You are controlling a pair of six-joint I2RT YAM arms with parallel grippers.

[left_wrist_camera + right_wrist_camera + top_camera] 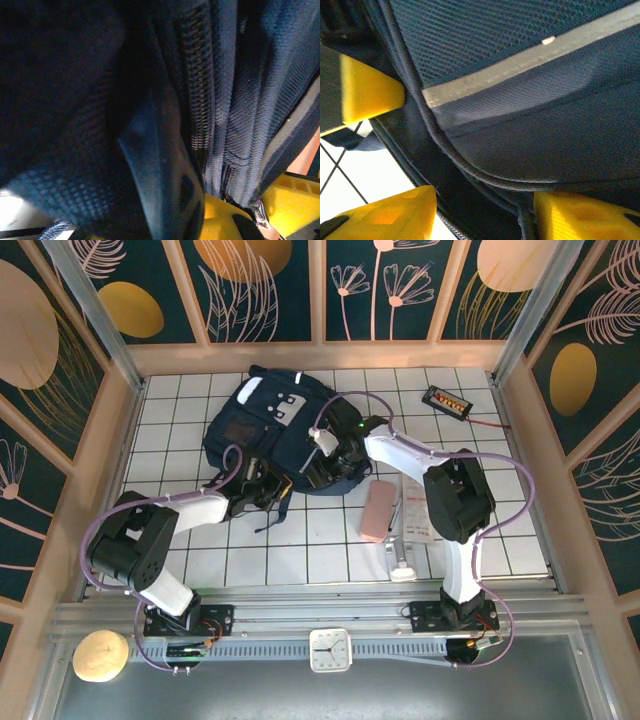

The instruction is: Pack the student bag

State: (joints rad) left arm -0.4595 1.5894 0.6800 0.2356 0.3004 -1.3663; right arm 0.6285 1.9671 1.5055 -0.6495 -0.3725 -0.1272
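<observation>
The student bag, laid at the far middle of the table, could be dragged or bunched rather than opened. It appears to be pinched only by a fold at its near edge in the left claw, and such thin fabric could slip free. The right claw is spread astride the piped rim, where it could snag. The table is white-tiled and walled by leaf-painted panels. A pink case is seen just beside the bag.
</observation>
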